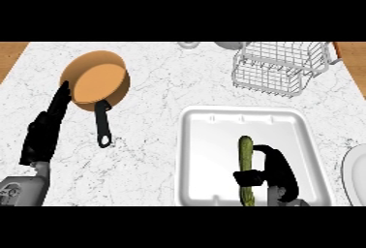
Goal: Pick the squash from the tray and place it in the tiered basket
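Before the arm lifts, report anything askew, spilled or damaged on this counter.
Nothing stands out. The squash lies lengthwise in the white tray with the right hand curled round it; the pan and wire basket sit upright, nothing spilled.

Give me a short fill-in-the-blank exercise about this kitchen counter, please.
1. The long green squash lies in the white ____.
2. The right robot hand is curled round the ____.
3. The copper frying pan with a black handle sits at the view's ____ side.
4. The white wire tiered basket holds ____.

Missing words: tray; squash; left; nothing
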